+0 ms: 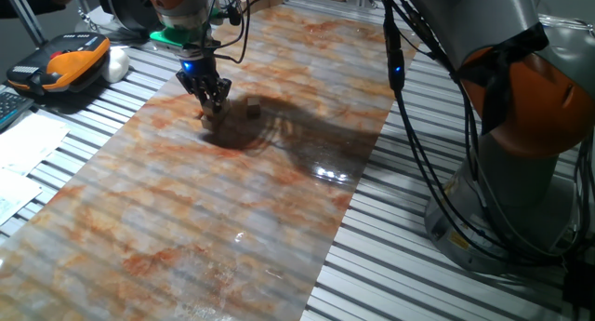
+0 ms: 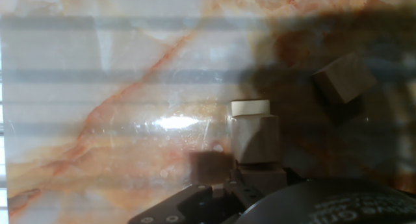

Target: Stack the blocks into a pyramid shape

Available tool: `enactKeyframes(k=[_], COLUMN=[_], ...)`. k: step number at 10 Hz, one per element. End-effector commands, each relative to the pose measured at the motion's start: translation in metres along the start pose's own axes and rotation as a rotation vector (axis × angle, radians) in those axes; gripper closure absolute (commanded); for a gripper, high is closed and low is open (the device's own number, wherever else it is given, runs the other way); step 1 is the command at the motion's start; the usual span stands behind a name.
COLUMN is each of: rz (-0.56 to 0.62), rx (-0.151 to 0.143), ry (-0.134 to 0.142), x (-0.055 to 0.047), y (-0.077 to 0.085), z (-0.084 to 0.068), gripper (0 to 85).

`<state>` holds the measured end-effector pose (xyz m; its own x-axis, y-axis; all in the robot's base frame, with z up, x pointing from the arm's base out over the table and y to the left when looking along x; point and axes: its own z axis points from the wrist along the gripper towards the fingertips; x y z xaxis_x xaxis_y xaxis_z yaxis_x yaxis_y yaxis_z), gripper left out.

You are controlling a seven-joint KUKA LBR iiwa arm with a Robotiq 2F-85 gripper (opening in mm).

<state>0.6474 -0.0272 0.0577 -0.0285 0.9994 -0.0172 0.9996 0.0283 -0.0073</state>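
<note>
Spanning the slatted table [image 1: 521, 293], a marbled mat [image 1: 214, 219] is seen. The gripper [image 1: 212, 103] is lowered at its far end, apparently closed on a block [image 2: 255, 139]; a second block [image 1: 253, 108] lies just beside. Blocks are judged light, rigid, best pinched on flat opposite faces. Remaining blocks are hidden; fingertips are barely made out.
</note>
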Motion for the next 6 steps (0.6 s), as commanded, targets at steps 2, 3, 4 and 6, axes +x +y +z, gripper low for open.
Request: enactKeyframes(k=[2, 3, 4, 6], rz=[-0.001, -0.003, -0.004, -0.006], rx=[-0.002, -0.002, -0.003, -0.003], ry=[0.001, 0.001, 0.002, 0.001], x=[-0.0008, -0.0009, -0.0012, -0.0011], y=[-0.0002, -0.0002, -0.0002, 0.0000], z=[0.0000, -0.0001, -0.0004, -0.0006], gripper=[68.0, 68.0, 68.0, 68.0])
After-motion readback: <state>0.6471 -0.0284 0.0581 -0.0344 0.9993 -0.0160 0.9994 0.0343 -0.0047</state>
